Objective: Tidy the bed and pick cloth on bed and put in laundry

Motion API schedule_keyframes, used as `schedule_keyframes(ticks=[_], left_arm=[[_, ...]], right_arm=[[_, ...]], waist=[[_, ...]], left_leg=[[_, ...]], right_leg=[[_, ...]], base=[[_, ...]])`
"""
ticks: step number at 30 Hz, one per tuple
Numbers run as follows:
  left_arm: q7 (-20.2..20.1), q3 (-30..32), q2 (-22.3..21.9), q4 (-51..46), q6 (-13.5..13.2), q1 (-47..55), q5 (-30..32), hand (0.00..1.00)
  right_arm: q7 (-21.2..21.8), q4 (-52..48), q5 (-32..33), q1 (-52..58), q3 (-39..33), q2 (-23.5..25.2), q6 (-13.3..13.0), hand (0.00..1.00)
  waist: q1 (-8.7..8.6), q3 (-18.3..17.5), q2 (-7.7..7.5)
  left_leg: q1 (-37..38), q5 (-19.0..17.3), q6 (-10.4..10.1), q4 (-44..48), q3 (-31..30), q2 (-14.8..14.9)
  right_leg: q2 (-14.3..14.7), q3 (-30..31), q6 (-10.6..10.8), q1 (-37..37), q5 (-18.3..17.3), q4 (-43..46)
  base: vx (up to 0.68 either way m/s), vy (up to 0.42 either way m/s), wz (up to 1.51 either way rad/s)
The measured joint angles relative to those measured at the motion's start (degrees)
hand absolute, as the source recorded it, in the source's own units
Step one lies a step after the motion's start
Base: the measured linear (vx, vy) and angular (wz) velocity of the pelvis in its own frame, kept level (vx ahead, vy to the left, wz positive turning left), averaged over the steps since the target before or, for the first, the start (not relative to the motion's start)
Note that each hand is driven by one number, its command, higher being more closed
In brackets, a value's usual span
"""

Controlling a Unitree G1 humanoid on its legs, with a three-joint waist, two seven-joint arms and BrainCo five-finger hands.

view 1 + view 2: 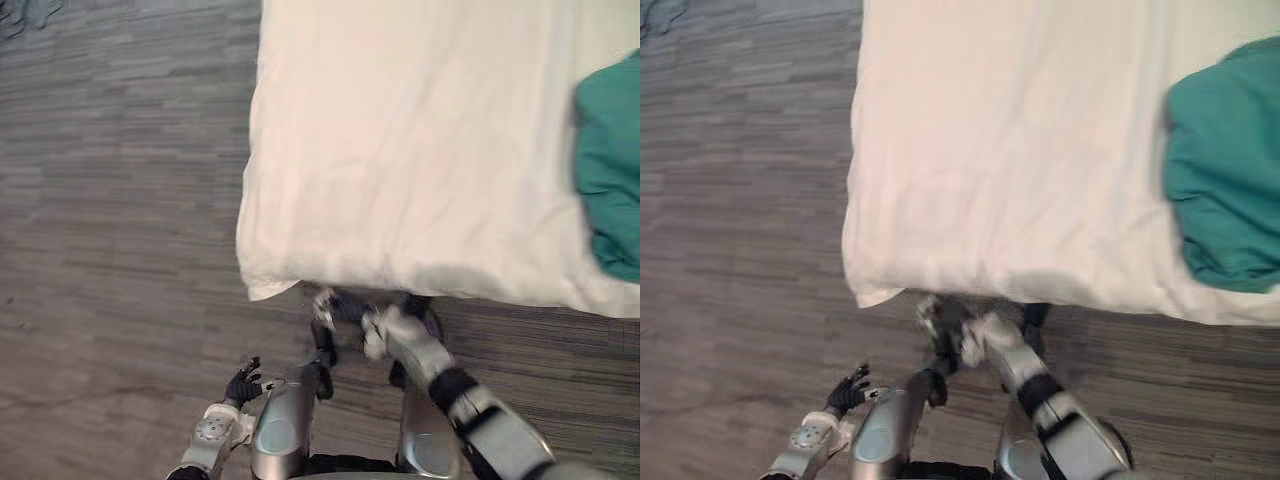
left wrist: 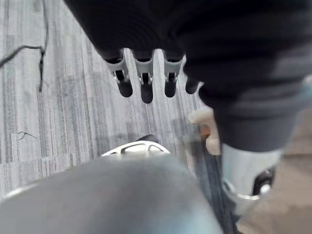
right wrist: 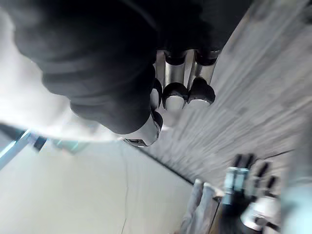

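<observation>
**Hands low at the foot of the bed, cloth not yet reached**

The green cloth [image 1: 610, 170] lies on the white bed [image 1: 400, 150] at the right edge of the frame, untouched. The left hand [image 1: 243, 385], lower left, and the right hand [image 1: 385, 332], lower centre, hang over the floor [image 1: 120, 200]. The right hand's fingers are curled shut; the left has open, empty fingers, probably because no reach has begun.

one white bed [image 1: 400, 150] is counted, taking up the far right of the scene. one teal cloth [image 1: 610, 170] is counted on it, at its right. two hands are counted in the near part: one left hand [image 1: 243, 385] and one right hand [image 1: 385, 335].
</observation>
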Motion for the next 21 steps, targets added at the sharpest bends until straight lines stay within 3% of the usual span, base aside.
schedule_keyframes(ticks=[2, 4, 5, 7, 8, 11, 13, 19, 21], left_arm=[[0.03, -0.03, -0.21, 1.93, 0.57, 0.06, 1.05, 0.00], [0.05, -0.29, -1.78, 2.33, 0.62, 0.01, 1.99, 0.00], [0.08, -0.72, -2.98, 2.72, 0.64, -0.29, 2.02, 0.00], [0.05, -1.35, -4.28, 3.35, 1.00, -0.97, 2.08, 0.00], [0.03, -2.57, -5.28, 4.31, 1.66, -1.81, 2.10, 0.00], [0.04, -2.63, -5.63, 5.51, 2.38, -1.67, 2.61, 0.00], [0.03, -2.47, -5.47, 7.25, 2.80, -0.71, 3.14, 0.00], [0.01, -1.76, -5.51, 7.25, 2.64, -0.81, 4.47, 0.00], [0.02, -1.79, -5.53, 7.18, 2.58, -0.99, 4.40, 0.00]], right_arm=[[-2.07, -12.31, -0.27, 3.23, 3.36, -1.14, -5.89, 1.00], [-3.89, -22.13, 0.71, 2.36, 3.28, -0.52, -10.17, 1.00], [-4.52, -27.55, 1.79, 0.16, 2.77, 0.09, -11.90, 1.00], [-5.03, -32.11, 3.18, -3.29, 2.11, 0.94, -12.87, 1.00], [-6.27, -35.31, 5.85, -9.04, 1.82, 1.72, -12.81, 1.00], [-8.07, -36.50, 9.16, -13.11, 1.06, 2.61, -11.32, 1.00], [-11.17, -36.57, 11.84, -15.71, -0.91, 4.79, -8.75, 1.00], [-19.45, -32.03, 9.05, -18.57, -2.64, 5.98, -1.95, 1.00], [-20.83, -27.27, 8.23, -19.61, -3.42, 6.12, -1.47, 1.00]], waist=[[-0.24, -5.84, -1.80], [-0.33, -9.02, -1.85], [-0.40, -10.70, -1.91], [-0.43, -11.76, -1.87], [-0.45, -12.24, -1.85], [-0.13, -14.09, -1.95], [0.43, -15.01, -2.00], [1.37, -14.81, -1.54], [1.25, -14.23, -0.83]], left_leg=[[3.67, -1.01, -1.22, -0.97, 2.11, 1.92], [5.86, -1.30, -1.61, -2.12, 3.43, 2.59], [6.82, -1.30, -1.60, -2.41, 4.11, 2.66], [8.00, -1.30, -1.60, -2.69, 4.34, 2.69], [9.92, -1.30, -1.60, -2.72, 4.32, 2.53], [10.67, -1.29, -1.59, -2.73, 4.07, 2.54], [11.32, -1.28, -1.57, -2.75, 3.74, 2.43], [9.22, -1.54, -1.10, -2.00, 3.54, 1.60], [7.61, -1.86, -0.88, -1.15, 3.85, 1.52]], right_leg=[[2.54, 1.21, -1.43, 2.02, 0.04, 0.02], [3.64, 1.93, -1.67, 2.93, -0.02, 0.05], [3.92, 2.59, -1.73, 3.23, 0.00, 0.05], [3.94, 3.02, -1.77, 3.89, 0.03, 0.06], [3.77, 3.21, -1.81, 5.67, 0.07, 0.06], [3.71, 3.12, -2.01, 6.74, 0.24, 0.05], [3.55, 3.06, -2.14, 7.55, 0.37, 0.04], [2.61, 4.20, -2.28, 6.07, 0.43, 0.01], [2.34, 4.55, -1.67, 4.81, -0.15, 0.02]], base=[[0.22, -0.022, -0.50], [0.18, 0.012, -0.42], [0.14, 0.034, -0.37], [0.09, 0.053, -0.23], [0.04, 0.081, -0.11], [0.01, 0.068, 0.07], [-0.03, 0.039, 0.09], [-0.09, 0.006, 0.01], [-0.14, -0.046, -0.07]])
